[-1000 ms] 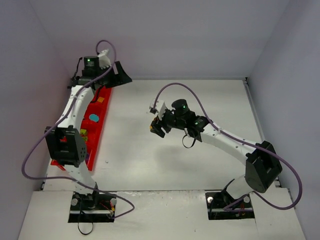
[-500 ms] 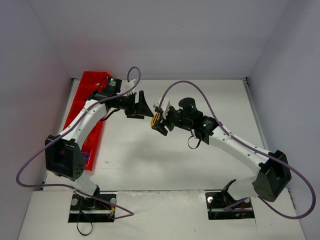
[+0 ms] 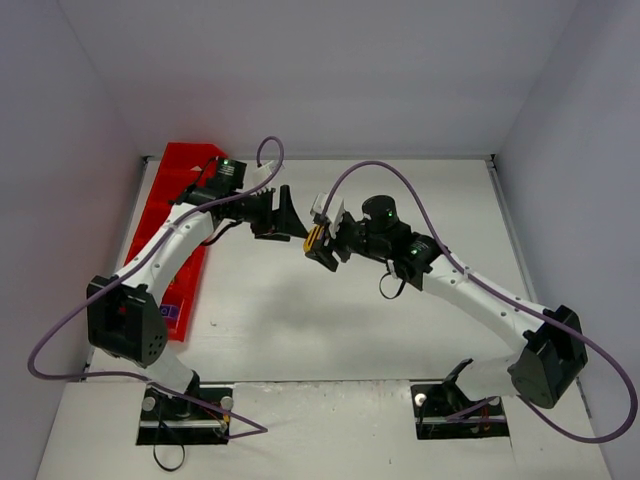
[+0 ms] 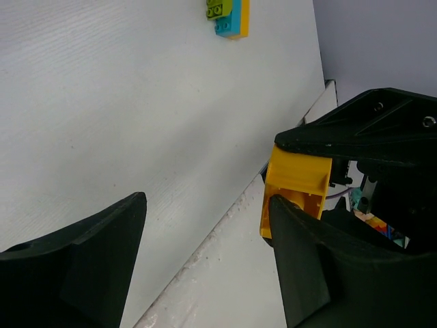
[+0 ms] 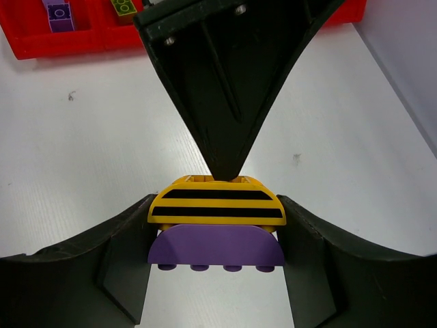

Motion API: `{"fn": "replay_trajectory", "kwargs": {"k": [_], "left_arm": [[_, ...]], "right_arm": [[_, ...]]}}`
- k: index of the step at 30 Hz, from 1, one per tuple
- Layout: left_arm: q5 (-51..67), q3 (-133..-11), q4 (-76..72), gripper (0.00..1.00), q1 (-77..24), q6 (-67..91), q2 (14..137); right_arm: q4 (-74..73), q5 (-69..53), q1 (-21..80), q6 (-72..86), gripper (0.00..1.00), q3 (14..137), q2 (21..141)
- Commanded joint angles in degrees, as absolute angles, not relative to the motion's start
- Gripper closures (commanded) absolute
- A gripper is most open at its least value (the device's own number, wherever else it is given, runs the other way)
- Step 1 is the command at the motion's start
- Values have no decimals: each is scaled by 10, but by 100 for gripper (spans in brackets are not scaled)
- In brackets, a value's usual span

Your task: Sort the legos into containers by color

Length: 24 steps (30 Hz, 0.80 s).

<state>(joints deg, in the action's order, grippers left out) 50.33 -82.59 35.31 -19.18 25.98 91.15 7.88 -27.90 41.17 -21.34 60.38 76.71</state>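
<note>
White surface (image 3: 330, 330), red tray (image 3: 165, 172) upper left holding some sorted legos (image 5: 60, 14). Centre frame, right pincer (image 3: 318, 247) clamps stacked yellow brick (image 5: 217, 202) and purple brick (image 5: 216, 251); left pincer (image 3: 288, 214) spread open beside them. Splitting and sorting likely remain.

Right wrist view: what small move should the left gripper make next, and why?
Probably ease the open left gripper around the black-striped yellow plastic brick, then close: it is stacked on the purple plastic brick, clamped in the right gripper.
</note>
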Motion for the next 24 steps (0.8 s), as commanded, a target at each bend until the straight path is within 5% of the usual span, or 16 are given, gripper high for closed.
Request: {"fn": "replay_trajectory", "kwargs": {"k": [1, 24], "left_arm": [[497, -841, 323, 34, -191, 274, 866], [588, -841, 282, 35, -206, 264, 869]], "right_arm": [[117, -284, 408, -218, 98, 598, 755], [123, -282, 407, -233, 98, 640, 773]]}}
